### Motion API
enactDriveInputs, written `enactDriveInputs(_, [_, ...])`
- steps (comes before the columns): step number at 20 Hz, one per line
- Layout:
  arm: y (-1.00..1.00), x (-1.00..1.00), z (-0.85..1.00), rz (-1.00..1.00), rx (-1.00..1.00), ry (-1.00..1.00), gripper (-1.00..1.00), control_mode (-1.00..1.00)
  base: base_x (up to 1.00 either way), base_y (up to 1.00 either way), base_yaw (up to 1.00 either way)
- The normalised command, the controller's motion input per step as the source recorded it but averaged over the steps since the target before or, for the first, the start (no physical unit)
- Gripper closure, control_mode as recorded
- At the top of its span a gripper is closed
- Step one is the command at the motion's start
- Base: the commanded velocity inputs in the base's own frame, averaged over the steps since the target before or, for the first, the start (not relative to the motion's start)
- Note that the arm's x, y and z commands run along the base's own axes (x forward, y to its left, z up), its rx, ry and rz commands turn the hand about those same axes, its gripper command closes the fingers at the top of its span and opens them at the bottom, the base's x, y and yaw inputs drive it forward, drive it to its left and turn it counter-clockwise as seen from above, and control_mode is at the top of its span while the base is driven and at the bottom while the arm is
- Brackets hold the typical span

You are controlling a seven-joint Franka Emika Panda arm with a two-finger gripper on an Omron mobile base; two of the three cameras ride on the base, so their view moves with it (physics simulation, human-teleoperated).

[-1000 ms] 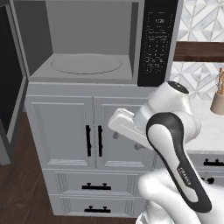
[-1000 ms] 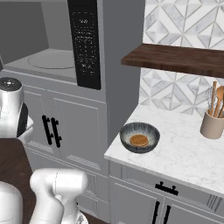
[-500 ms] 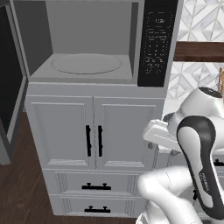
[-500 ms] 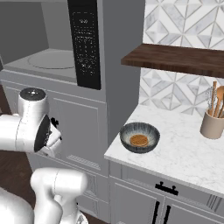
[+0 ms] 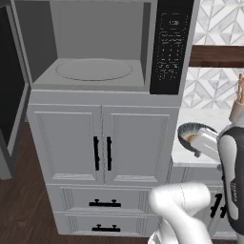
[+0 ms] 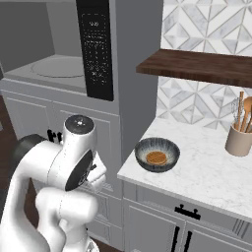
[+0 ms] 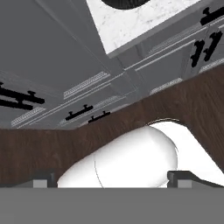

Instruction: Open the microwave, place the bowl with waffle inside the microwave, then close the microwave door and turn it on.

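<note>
The microwave (image 5: 100,47) is found with its cavity exposed, the round turntable (image 5: 94,69) bare on the cavity floor and the black keypad strip (image 6: 96,47) at its right side. The microwave door (image 5: 10,95) is swung fully out at the left edge of the left base view, its dark glass facing inward. The bowl (image 6: 157,154) is seated on the white marble surface (image 6: 206,170) just right of the microwave column, near the surface's front edge, with the waffle (image 6: 156,157) lying flat inside it (orange-brown, well below the rim). A tan utensil pot (image 6: 238,140) with wooden utensils is set well apart at the back right, under a dark wooden shelf (image 6: 202,66). Grey double cabinet doors (image 5: 102,145) with black bar handles are noted below the microwave, drawers beneath them. In the hand view the fingers (image 7: 112,178) are spread wide at the bottom corners, nothing between them, pointed at the dark wood floor (image 7: 52,144) and cabinet fronts.
</note>
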Motion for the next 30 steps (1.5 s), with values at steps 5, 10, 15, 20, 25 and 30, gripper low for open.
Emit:
enactDriveInputs(5, [-1.0, 0.25, -0.21, -0.44, 0.02, -0.01, -1.0, -1.0, 0.0, 0.0, 0.0])
enactDriveInputs(10, [-1.0, 0.47, -0.05, -0.27, 0.15, -0.04, -1.0, -1.0, 0.0, 0.0, 0.0])
enactDriveInputs(15, [-0.61, 0.7, -0.02, -0.05, 0.05, -0.02, -1.0, -1.0, 0.0, 0.0, 0.0])
enactDriveInputs(20, [-0.53, 0.64, -0.13, 0.0, 0.0, 0.0, -1.0, -1.0, 0.0, 0.0, 0.0])
enactDriveInputs(25, [-0.41, 0.38, -0.31, 0.02, 0.0, 0.0, -1.0, -1.0, 0.0, 0.0, 0.0])
enactDriveInputs(30, [-0.04, 0.42, -0.37, 0.09, -0.03, 0.0, -1.0, -1.0, 0.0, 0.0, 0.0])
